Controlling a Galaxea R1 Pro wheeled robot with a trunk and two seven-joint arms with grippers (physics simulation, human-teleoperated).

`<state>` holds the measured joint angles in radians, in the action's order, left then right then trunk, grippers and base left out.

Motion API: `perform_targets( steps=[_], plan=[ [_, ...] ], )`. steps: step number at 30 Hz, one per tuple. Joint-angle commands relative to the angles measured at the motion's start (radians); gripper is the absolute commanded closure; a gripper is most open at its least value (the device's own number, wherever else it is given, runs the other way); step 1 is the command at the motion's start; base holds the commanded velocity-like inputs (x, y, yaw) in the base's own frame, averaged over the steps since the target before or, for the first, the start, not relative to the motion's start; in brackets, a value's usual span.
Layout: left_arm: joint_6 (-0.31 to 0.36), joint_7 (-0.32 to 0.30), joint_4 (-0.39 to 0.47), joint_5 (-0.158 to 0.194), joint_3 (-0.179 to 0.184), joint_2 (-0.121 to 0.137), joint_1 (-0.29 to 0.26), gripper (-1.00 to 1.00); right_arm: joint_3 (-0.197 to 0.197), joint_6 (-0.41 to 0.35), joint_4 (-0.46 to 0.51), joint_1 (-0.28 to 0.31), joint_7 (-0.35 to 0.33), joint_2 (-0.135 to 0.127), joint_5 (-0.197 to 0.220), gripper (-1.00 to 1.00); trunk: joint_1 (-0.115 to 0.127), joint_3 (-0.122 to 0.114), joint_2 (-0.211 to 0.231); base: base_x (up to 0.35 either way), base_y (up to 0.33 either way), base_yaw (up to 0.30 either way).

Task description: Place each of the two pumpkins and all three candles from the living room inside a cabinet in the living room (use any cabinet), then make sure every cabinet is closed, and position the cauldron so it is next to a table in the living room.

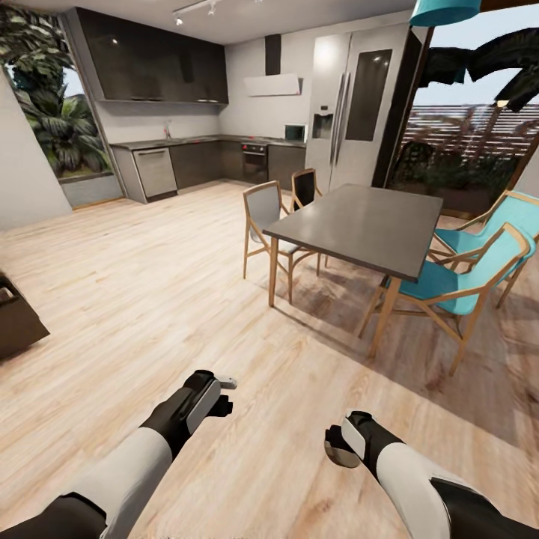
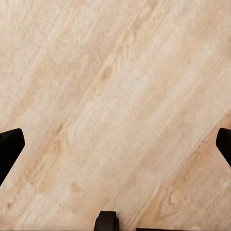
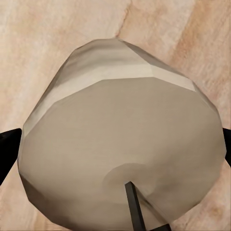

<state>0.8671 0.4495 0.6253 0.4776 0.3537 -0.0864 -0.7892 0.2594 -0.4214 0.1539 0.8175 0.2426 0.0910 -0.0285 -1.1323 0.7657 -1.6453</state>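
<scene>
Evidently, the task is partly under way. In the head view, the robot is seen on a pale wooden plank floor point(image 1: 150, 299) of an open room, facing a dark grey rectangular dining surface on pale wooden legs point(image 1: 367, 224) ringed by chairs with teal and grey seats; dark grey kitchen cupboards point(image 1: 157, 67) and a tall silver refrigerator point(image 1: 352, 105) stand beyond. A dark-brown block at the picture's left edge point(image 1: 15, 322) cannot be identified with certainty. The left tool point(image 1: 224, 395) is held over the floor with nothing in it; the right tool point(image 1: 340, 448) is seen low beside it.

In the left wrist view, the left tool's fingertips point(image 2: 9, 149) are spread wide apart, with bare planks between them.

In the right wrist view, a short squat pale grey-green candle with a dark wick point(image 3: 120, 144) is pinched between the right tool's fingers point(image 3: 7, 147), above the floor.

It is judged that one candle is being carried and has yet to be stowed in a cabinet; how the other candles, the pumpkins, the cabinet fronts and the cauldron stand cannot be told. No brand, label or legible writing is seen.
</scene>
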Motion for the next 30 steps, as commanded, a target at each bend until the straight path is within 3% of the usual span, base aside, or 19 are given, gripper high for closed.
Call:
perform_targets(
  steps=[1, 30],
  plan=[
    [0.002, 0.009, 0.001, 0.01, 0.005, 0.001, -0.001, -1.0, 0.007, -0.005, 0.003, 0.0, 0.003, 0.001, -0.002, 1.0, 0.0, 0.002, 0.0, 0.0, 0.0, 0.201],
    [0.003, 0.009, 0.001, 0.009, 0.005, 0.001, -0.001, -1.0, 0.008, -0.005, 0.001, 0.0, 0.003, 0.01, -0.002, 1.0, 0.0, 0.006, 0.0, 0.0, 0.0, 0.285]
  ],
)
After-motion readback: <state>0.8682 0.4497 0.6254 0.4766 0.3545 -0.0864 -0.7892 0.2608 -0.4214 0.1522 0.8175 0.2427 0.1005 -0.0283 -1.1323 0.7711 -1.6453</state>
